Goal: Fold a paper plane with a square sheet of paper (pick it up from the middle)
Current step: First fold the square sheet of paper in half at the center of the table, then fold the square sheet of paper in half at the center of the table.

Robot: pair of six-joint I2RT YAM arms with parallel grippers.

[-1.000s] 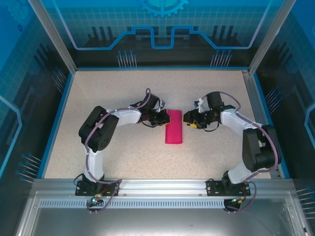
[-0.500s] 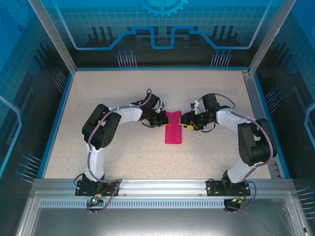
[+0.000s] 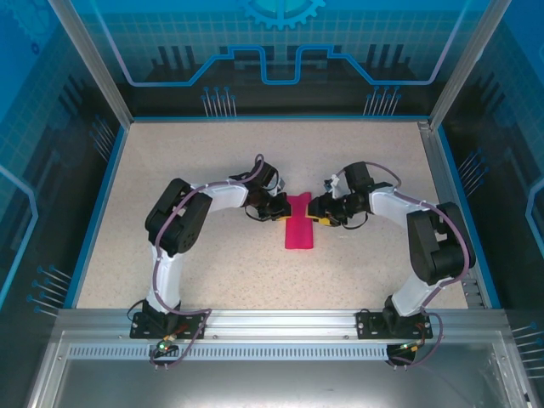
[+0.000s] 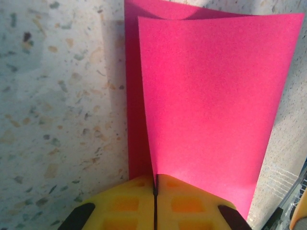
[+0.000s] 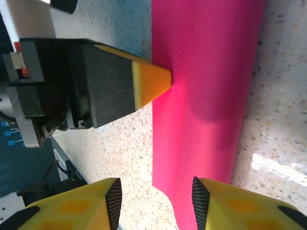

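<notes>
From overhead I see the square sheet of paper (image 3: 299, 231) lying near the middle of the speckled tabletop (image 3: 212, 153), folded into a narrow magenta strip that runs away from the arm bases. Both arms reach inward to its far end, one on each side. The left end effector (image 3: 279, 206) meets the strip's left edge and the right end effector (image 3: 318, 211) sits at its right edge. On my left wrist feed, the left end effector (image 4: 155, 184) has its yellow fingers pressed together. The upper layer of the sheet (image 4: 211, 96) curves up off the lower layer and runs into the seam between them, so it is clamped on the paper. The lower layer lies flat on the tabletop (image 4: 62, 96). On my right wrist feed, the right end effector (image 5: 156, 191) has its fingers apart, with the near edge of the sheet (image 5: 206, 72) lying in the gap between the black pads. Across the paper I can see the left end effector's (image 5: 156, 79) yellow tip touching the opposite edge.
</notes>
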